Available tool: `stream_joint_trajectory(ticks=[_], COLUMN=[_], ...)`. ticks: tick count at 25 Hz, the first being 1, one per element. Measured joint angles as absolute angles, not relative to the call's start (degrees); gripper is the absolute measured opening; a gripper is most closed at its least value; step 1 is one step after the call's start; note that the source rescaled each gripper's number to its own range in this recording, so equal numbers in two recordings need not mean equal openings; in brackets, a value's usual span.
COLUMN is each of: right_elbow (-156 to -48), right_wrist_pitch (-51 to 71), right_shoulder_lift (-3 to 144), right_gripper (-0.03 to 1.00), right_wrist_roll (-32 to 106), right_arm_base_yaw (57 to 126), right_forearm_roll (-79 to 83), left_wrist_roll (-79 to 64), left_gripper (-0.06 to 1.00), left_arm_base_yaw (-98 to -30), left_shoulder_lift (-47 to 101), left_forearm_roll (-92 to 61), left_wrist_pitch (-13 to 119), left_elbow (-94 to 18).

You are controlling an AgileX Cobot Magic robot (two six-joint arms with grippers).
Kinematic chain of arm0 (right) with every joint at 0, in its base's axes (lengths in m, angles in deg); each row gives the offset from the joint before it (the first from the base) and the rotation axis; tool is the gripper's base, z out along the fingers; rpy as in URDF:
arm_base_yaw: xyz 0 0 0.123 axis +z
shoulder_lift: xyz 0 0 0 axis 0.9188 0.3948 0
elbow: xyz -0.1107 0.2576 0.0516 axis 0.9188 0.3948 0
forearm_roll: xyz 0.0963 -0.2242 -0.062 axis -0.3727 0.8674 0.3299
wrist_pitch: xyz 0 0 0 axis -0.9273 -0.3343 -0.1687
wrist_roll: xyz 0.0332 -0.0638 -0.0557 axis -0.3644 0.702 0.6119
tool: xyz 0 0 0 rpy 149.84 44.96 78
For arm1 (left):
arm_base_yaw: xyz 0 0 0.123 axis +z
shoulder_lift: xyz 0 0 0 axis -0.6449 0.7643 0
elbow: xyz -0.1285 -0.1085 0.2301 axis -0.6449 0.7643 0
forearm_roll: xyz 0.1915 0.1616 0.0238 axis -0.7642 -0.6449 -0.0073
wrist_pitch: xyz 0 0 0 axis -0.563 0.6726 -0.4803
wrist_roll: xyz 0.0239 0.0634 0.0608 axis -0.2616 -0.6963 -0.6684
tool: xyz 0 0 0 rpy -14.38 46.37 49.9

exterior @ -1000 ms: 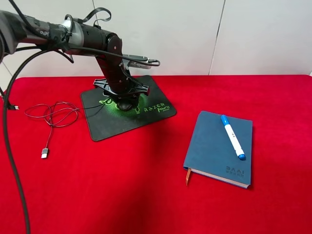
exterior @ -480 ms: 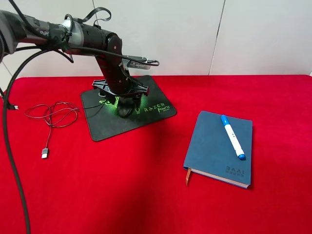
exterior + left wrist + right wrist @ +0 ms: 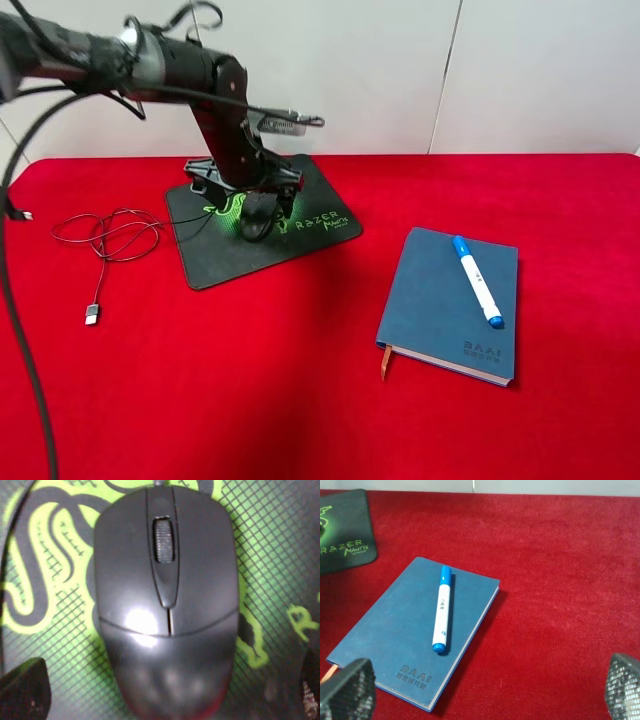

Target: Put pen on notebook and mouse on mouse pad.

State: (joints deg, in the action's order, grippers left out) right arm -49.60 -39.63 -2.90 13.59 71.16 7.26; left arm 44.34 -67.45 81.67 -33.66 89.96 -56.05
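The dark glossy mouse lies on the black mouse pad over its green logo. My left gripper hovers just above it, open. In the left wrist view the mouse fills the frame on the pad, and the two fingertips stand wide on either side without touching it. The white pen with a blue cap lies on the blue-grey notebook at the right. My right gripper is open above the red cloth, looking down on the pen and notebook.
The mouse's thin black cable coils on the red tablecloth left of the pad and ends in a USB plug. An orange ribbon sticks out of the notebook's near corner. A white wall stands behind the table.
My left gripper has opened and let go of the mouse, which now rests on the pad. The left arm has risen slightly. Pen and notebook have not moved.
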Motion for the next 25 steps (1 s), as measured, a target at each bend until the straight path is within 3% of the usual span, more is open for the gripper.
stream_joint_trajectory(ticks=[25], right_elbow=[-49.6], right_wrist_pitch=[-39.6], right_shoulder_lift=[-2.9], right_gripper=[1.00], right_wrist_roll=[13.6], right_arm_base_yaw=[71.2], right_forearm_roll=[7.2], left_wrist_roll=[39.5], left_gripper=[1.00], left_arm_base_yaw=[-67.5], left_shoulder_lift=[55.0], left_forearm_roll=[-33.6], left_wrist_pitch=[115.7], left_elbow=[-56.7])
